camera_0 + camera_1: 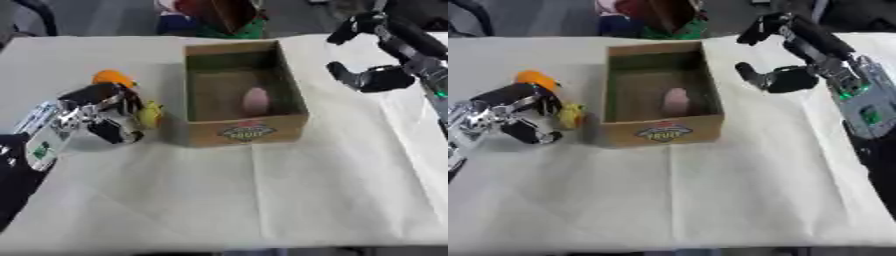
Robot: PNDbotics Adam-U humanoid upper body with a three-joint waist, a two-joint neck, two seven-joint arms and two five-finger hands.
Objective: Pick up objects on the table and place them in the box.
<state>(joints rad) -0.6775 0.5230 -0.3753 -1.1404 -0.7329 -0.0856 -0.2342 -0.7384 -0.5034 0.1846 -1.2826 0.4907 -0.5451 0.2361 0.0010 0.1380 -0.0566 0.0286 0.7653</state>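
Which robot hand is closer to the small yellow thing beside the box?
Left. The left robot hand is right against the yellow object; the right robot hand is across the box.

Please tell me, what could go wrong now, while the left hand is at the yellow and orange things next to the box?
1. The left hand has only its fingertips at the yellow object; the object might slip.
2. The orange object lies right behind that hand and could be knocked away.
3. The yellow object sits close to the box wall; lifting it too low may push the box, which already holds a pink object.
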